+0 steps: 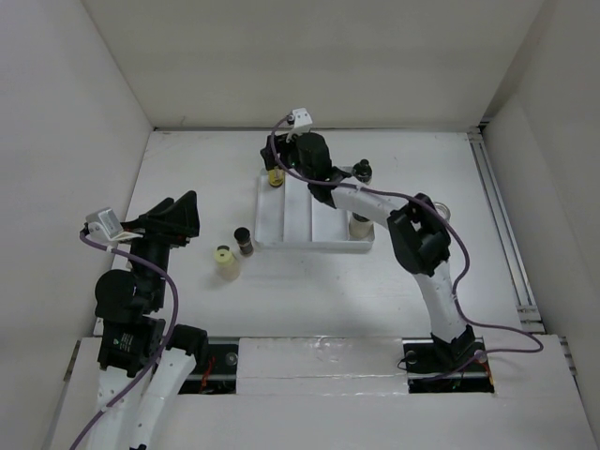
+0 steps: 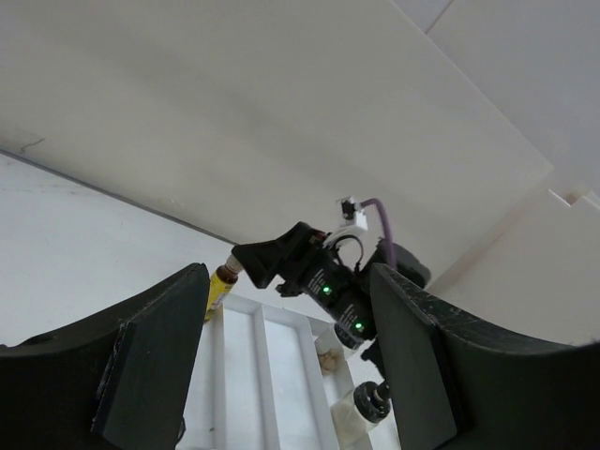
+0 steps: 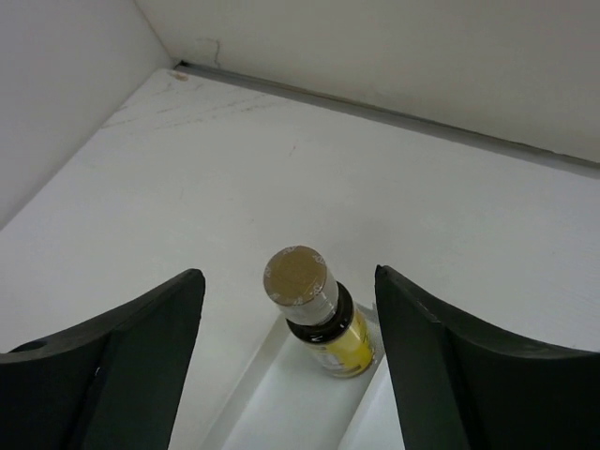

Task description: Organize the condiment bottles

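While the right gripper (image 3: 289, 274) and left gripper (image 2: 288, 270) show spread, empty jaws, the yellow bottle (image 3: 339, 345) seems light, rigid, slick; pinch its body.

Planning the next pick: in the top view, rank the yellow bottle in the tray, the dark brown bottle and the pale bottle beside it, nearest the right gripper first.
From the right gripper:
1. Yellow bottle, in the tray's far left corner.
2. Dark brown bottle, outside the tray's near left corner.
3. Pale bottle, farther left again.
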Controlling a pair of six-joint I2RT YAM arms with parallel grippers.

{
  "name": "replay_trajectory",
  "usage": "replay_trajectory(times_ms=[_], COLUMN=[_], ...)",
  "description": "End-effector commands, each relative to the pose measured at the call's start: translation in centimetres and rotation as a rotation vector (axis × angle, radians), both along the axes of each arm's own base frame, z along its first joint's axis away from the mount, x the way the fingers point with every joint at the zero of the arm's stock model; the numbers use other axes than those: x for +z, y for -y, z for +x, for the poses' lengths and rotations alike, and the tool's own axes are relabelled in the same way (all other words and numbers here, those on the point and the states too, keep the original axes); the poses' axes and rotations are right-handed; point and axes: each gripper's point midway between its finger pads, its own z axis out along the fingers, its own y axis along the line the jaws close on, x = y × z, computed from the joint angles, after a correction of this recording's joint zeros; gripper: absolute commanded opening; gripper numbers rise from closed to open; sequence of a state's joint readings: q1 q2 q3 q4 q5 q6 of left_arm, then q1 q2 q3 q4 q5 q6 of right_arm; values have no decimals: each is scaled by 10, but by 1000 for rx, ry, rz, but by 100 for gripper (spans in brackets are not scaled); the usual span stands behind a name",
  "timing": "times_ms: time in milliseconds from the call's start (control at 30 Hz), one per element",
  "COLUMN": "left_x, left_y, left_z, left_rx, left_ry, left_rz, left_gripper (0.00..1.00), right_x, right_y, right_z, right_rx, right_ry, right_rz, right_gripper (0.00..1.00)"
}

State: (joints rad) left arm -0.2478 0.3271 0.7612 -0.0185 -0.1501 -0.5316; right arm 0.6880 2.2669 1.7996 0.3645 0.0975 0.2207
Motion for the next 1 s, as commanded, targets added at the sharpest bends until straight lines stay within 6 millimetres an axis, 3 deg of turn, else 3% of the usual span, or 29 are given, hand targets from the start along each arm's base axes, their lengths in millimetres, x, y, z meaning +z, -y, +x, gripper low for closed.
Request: replay_trajectory(times_ms=[0, 100, 167, 200, 233, 267, 300, 367, 400, 467, 500, 533, 600, 733, 867, 900, 967], left_x=[12, 12, 12, 8, 8, 8, 8, 8, 8, 8, 8, 8, 8, 10, 10, 10, 10], left_y=[3, 3, 3, 3, 5, 5, 5, 5, 5, 5, 5, 5, 4, 4, 4, 4, 4], left_z=[-2, -2, -2, -1, -1, -1, -1, -1, -1, -1, -1, -1, -1, -3, -3, -3, -3], left_rx=[-14, -14, -14, -15, -25, -25, -25, -25, -22, -22, -22, -22, -22, -22, -22, -22, -22], left_ry=[51, 51, 51, 42, 43, 43, 43, 43, 43, 43, 43, 43, 44, 53, 53, 53, 53], left_rz=[4, 4, 4, 6, 9, 9, 9, 9, 18, 18, 18, 18, 21, 19, 19, 19, 19], left_gripper=[65, 65, 65, 65, 65, 65, 65, 65, 65, 65, 65, 65, 65, 65, 65, 65, 65], right_x=[117, 152, 147, 159, 156, 135, 140, 125, 107, 89, 80, 74, 54, 17, -10, -24, -22], right_y=[7, 15, 17, 16, 7, 3, 2, -18, -21, -40, -43, -44, -44, -36, -39, -39, -50], right_z=[-24, -44, -59, -75, -92, -106, -122, -158, -170, -202, -210, -218, -234, -248, -251, -248, -246], right_rx=[29, 39, 54, 72, 119, 149, 177, 267, 286, 392, 409, 425, 457, 470, 467, 452, 461], right_ry=[164, 200, 169, 174, 160, 125, 121, 93, 64, 30, 15, 13, -23, -80, -128, -146, -143], right_rz=[123, 138, 103, 109, 100, 72, 84, 67, 42, 1, -27, -54, -87, -141, -175, -196, -195], right_gripper=[81, 82, 81, 71, 64, 55, 34, 26, 26, 38, 44, 58, 69, 75, 75, 75, 75])
